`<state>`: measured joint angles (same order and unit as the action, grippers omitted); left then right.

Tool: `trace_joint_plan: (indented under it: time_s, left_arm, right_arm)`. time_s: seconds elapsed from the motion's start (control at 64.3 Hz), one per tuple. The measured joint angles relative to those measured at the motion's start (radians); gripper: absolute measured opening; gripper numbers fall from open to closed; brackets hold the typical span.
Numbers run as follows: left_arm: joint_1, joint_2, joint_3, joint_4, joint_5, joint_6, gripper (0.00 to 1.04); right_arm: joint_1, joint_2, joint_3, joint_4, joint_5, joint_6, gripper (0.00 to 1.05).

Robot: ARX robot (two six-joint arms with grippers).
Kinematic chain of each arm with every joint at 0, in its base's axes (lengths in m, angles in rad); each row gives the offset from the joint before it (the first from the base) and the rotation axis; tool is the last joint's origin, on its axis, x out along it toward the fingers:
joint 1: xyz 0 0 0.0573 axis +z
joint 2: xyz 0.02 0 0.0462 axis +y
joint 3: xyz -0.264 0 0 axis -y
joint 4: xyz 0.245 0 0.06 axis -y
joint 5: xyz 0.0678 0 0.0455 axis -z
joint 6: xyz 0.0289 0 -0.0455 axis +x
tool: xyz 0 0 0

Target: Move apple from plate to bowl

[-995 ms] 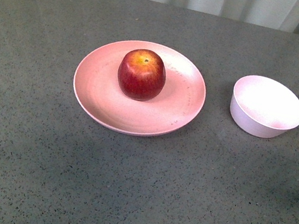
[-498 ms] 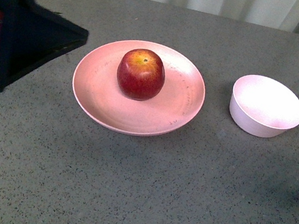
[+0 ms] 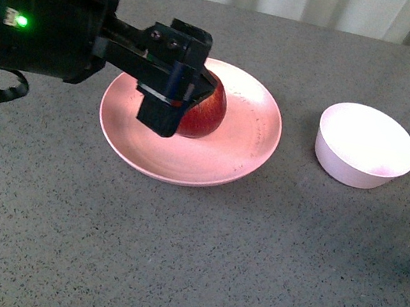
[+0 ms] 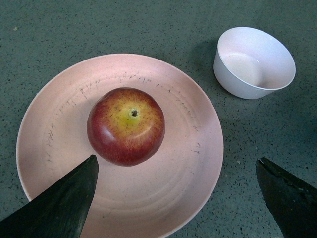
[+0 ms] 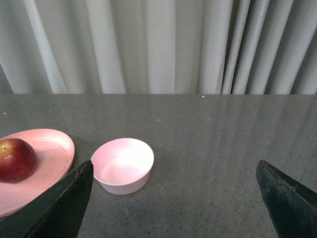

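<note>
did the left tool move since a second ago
Yes. The left tool was at the left edge of the front view a second ago; it came in from the left and now hangs open over the plate, beside the apple.

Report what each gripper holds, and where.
Nothing is held. The left gripper hangs open over the apple on the plate; the right gripper is open, empty.

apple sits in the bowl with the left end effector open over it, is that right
Not quite. The apple sits on the plate, not in the bowl, which is empty; the left wrist view shows this. The left end effector is open over it, as you said.
</note>
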<state>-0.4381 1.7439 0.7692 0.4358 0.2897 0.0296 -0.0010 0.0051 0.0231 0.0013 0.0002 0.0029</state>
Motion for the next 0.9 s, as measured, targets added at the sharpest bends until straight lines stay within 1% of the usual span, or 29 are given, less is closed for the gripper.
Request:
trace_joint_plan:
  time_s: [0.171, 0.358, 0.669, 0.902]
  left_arm:
    - [-0.021, 0.078, 0.062, 0.01, -0.049, -0.001, 0.96]
    - [-0.022, 0.176, 0.149, 0.011, -0.153, -0.001, 0.96]
    - [-0.024, 0.266, 0.24, -0.012, -0.21, 0.0, 0.96]
    - [-0.031, 0.293, 0.27, -0.025, -0.227, 0.002, 0.96]
  right_arm:
    - [0.0, 0.0, 0.0, 0.0, 0.0, 0.0, 0.96]
    - [0.0, 0.0, 0.0, 0.0, 0.0, 0.0, 0.96]
    - [0.0, 0.0, 0.0, 0.0, 0.0, 0.0, 0.96]
    - [0.0, 0.0, 0.0, 0.0, 0.0, 0.0, 0.96]
